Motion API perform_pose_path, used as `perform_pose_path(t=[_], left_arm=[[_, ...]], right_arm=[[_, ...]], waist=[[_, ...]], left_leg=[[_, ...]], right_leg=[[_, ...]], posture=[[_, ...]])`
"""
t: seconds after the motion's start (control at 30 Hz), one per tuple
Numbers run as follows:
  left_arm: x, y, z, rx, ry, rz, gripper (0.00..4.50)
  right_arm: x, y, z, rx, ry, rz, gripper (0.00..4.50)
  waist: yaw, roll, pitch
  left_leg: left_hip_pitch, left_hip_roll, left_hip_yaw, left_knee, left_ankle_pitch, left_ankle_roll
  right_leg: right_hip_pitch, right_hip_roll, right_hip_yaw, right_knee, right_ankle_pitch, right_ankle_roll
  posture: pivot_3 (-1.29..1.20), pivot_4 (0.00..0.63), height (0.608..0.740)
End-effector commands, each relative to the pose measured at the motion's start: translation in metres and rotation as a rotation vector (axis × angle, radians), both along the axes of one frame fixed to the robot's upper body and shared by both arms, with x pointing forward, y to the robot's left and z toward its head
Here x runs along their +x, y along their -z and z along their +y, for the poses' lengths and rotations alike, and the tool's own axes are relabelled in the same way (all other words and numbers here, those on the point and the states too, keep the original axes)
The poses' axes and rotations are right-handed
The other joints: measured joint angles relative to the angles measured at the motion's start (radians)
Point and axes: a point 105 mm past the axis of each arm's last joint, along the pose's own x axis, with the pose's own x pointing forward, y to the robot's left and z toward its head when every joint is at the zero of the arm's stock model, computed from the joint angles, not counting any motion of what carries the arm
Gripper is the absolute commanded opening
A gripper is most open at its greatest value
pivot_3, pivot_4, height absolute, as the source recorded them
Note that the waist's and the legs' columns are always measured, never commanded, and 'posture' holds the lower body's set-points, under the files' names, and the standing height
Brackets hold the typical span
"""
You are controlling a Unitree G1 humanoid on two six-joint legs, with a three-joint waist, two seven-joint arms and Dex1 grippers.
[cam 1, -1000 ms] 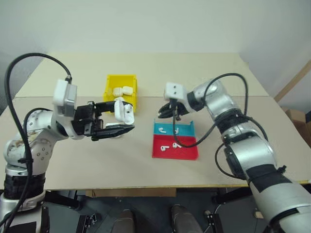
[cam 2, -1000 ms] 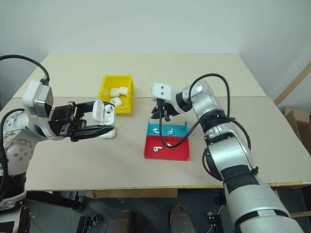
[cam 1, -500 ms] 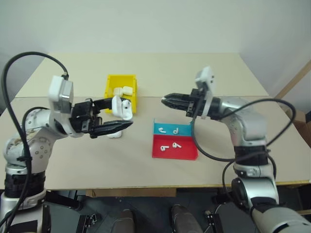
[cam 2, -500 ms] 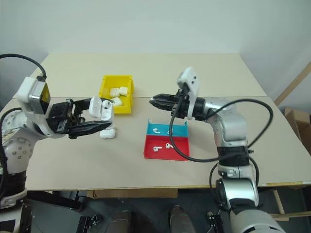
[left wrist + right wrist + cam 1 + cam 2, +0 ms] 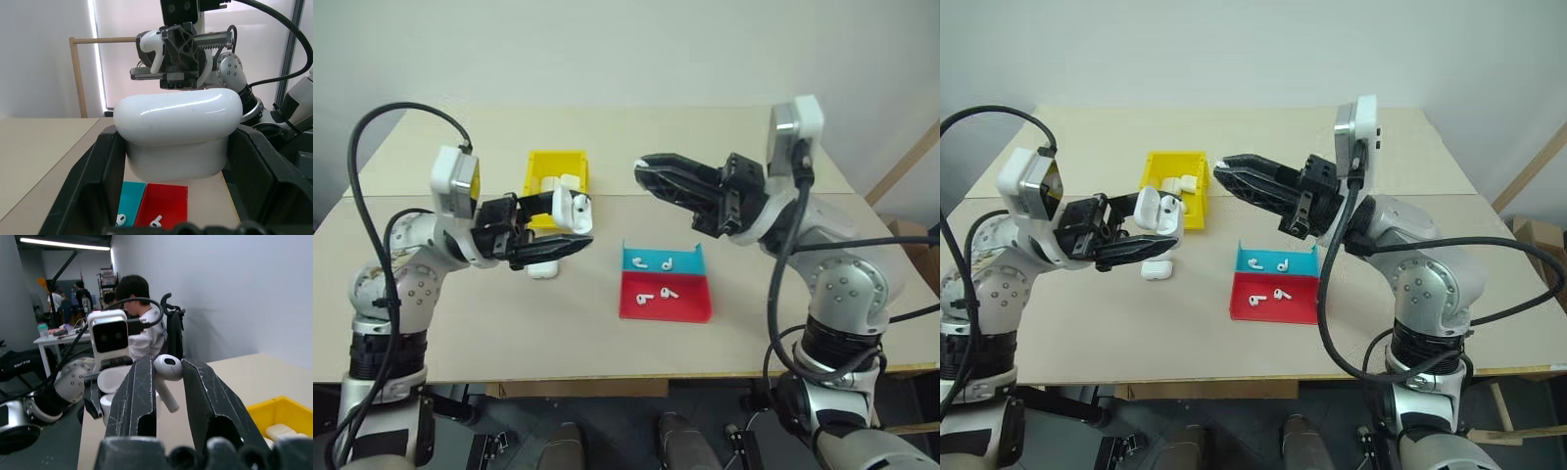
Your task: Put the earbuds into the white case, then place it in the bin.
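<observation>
The white case (image 5: pixel 178 129) and the earbuds (image 5: pixel 655 279) were glossy white, the bin (image 5: pixel 540 166) plain yellow, the tray (image 5: pixel 688 306) half blue and half red, the bench (image 5: pixel 705 147) pale beige.

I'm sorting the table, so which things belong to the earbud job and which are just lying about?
In the job:
- earbud pinched in right tool
- open white case in left tool
- yellow bin

Lying about:
- spare case on table
- blue and red tray with four earbuds
</observation>
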Motion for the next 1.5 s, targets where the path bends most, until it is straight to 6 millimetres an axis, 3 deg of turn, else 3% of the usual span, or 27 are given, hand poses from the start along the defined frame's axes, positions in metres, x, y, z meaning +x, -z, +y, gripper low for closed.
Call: perform_pose_path(t=[0.03, 0.5, 1.33, 1.5], left_arm=[[0.000, -0.007, -0.005, -0.001, 0.026, -0.038, 2.80], [0.009, -0.010, -0.017, 0.005, 0.099, -0.060, 2.80], [0.011, -0.011, -0.014, -0.004, 0.095, -0.073, 2.80], [0.010, -0.011, -0.013, -0.006, 0.093, -0.076, 2.80]], right_arm=[[-0.021, -0.009, 0.013, 0.007, -0.068, -0.049, 0.63], [-0.017, 0.010, 0.042, -0.030, -0.086, 0.019, 0.63], [-0.009, 0.035, 0.039, -0.103, -0.036, 0.059, 0.63], [-0.005, 0.039, 0.039, -0.113, -0.010, 0.062, 2.19]], waist=[[0.000, 0.000, 0.000], [0.000, 0.000, 0.000], [0.000, 0.000, 0.000], [0.000, 0.000, 0.000]], left_leg=[[0.000, 0.000, 0.000, 0.000, 0.000, 0.000], [-0.001, 0.000, 0.000, 0.000, 0.000, 0.000], [-0.001, 0.000, 0.000, 0.000, 0.000, 0.000], [-0.001, 0.000, 0.000, 0.000, 0.000, 0.000]], right_leg=[[0.000, 0.000, 0.000, 0.000, 0.000, 0.000], [0.000, 0.000, 0.000, 0.000, 0.000, 0.000], [0.000, 0.000, 0.000, -0.001, 0.000, 0.000], [0.000, 0.000, 0.000, -0.001, 0.000, 0.000]], posture=[[0.00, 0.150, 0.740], [0.00, 0.150, 0.740], [0.00, 0.150, 0.740], [0.00, 0.150, 0.740]])
